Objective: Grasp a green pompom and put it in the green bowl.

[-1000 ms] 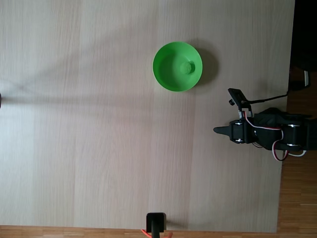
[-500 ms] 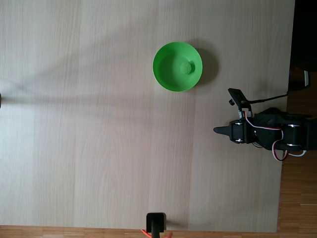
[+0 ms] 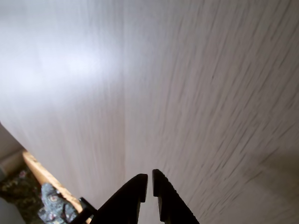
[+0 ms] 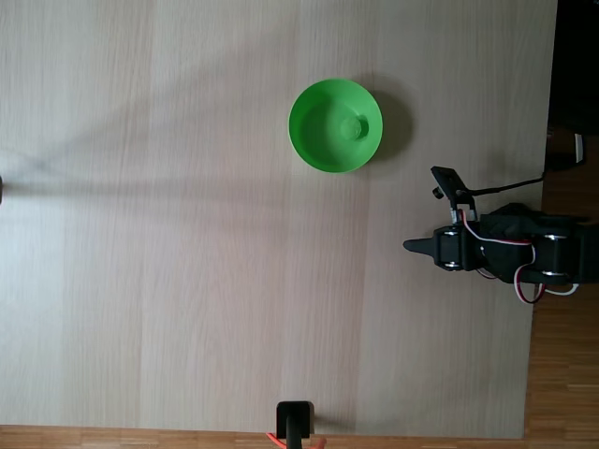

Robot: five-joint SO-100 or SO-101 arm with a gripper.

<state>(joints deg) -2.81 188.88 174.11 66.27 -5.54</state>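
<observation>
Nothing has moved that I can see since the frame a second back: arm, bowl and pompom all sit where they did. In the fixed view the bowl [image 4: 335, 125] stands on the table [image 4: 187, 262], right of centre in the upper half, and the pompom [image 4: 353, 127] lies inside it, toward the right side of the bowl's floor, its green nearly lost against the plastic. My arm [image 4: 510, 254] is folded up at the table's right edge, below and to the right of the bowl and well apart from it, with white and red wires looping over its black body. The gripper [image 4: 410, 246] points left along the table as a short dark tip with nothing in it. In the wrist view the gripper [image 3: 149, 179] comes up from the bottom edge, its two black fingers [image 3: 133, 193] lying almost together with only a thin slit between the tips, so I read the jaws as pressed together and empty. Beyond them runs bare pale wood grain, with the table's edge and some patterned fabric [image 3: 51, 205] at the lower left. A small black stand [image 4: 295, 421] sits at the bottom table edge in the fixed view.
</observation>
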